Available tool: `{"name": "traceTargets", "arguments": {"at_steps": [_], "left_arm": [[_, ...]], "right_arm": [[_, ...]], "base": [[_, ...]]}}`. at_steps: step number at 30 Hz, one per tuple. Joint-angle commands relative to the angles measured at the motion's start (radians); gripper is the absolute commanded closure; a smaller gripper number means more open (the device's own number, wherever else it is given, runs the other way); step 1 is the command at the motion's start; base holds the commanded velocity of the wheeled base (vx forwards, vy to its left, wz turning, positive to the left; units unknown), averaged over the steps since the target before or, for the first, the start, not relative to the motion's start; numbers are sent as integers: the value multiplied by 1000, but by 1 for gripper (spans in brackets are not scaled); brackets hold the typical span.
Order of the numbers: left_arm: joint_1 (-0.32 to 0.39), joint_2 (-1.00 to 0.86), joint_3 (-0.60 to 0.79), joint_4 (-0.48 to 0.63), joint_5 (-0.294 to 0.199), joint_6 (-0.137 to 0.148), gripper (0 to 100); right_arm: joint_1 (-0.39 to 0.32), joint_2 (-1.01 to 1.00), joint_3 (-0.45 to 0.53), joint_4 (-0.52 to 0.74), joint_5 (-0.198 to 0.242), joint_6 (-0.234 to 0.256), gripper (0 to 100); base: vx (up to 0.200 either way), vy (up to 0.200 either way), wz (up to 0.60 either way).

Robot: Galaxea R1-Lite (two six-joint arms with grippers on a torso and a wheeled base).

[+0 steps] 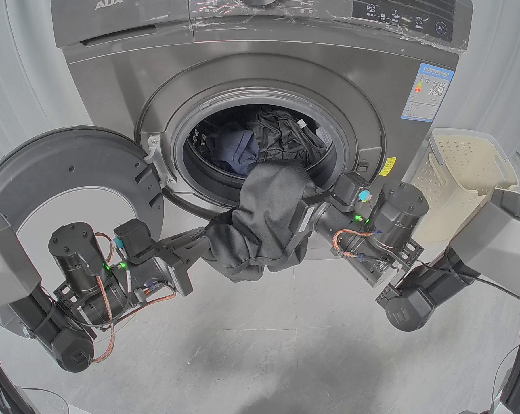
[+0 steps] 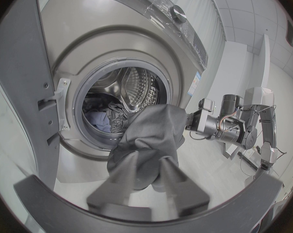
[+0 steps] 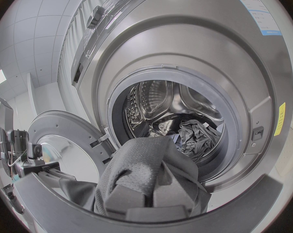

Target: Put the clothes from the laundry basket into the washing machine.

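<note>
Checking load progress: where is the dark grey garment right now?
Head view, centre: the dark grey garment hangs just outside the open mouth of the washing machine, at its lower rim, held between the left tool and the right tool.

The garment (image 1: 266,214) is hanging over the washing machine (image 1: 127,81) opening's lower edge, between left gripper (image 2: 149,175) and right gripper (image 3: 146,194). More clothes (image 1: 271,136) are lying behind it in the drum. The door (image 1: 58,168) is standing left, the laundry basket (image 1: 461,168) right.
</note>
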Motion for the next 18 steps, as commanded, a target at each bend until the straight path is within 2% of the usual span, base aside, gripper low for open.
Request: {"name": "traceTargets", "arguments": {"at_steps": [1, 4, 6, 8, 10, 18], "left_arm": [[1, 36, 11, 0, -5, -1, 0], [-5, 53, 60, -2, -13, 5, 0], [-14, 69, 80, -2, -34, 27, 0], [-18, 79, 82, -2, -42, 64, 0], [-18, 81, 85, -2, -46, 85, 0], [-31, 88, 121, -2, -46, 93, 0]], "right_arm": [[-12, -10, -14, 3, 1, -1, 100], [-23, -13, -32, 6, 1, -1, 100], [-32, -26, -48, 9, 3, -1, 100], [-35, -32, -55, 10, 3, -1, 100], [-37, -38, -58, 13, 1, -1, 100], [-40, -32, -83, 27, 1, -1, 100]], "base": [[0, 0, 0], [0, 0, 0], [0, 0, 0], [0, 0, 0], [0, 0, 0], [0, 0, 0]]}}
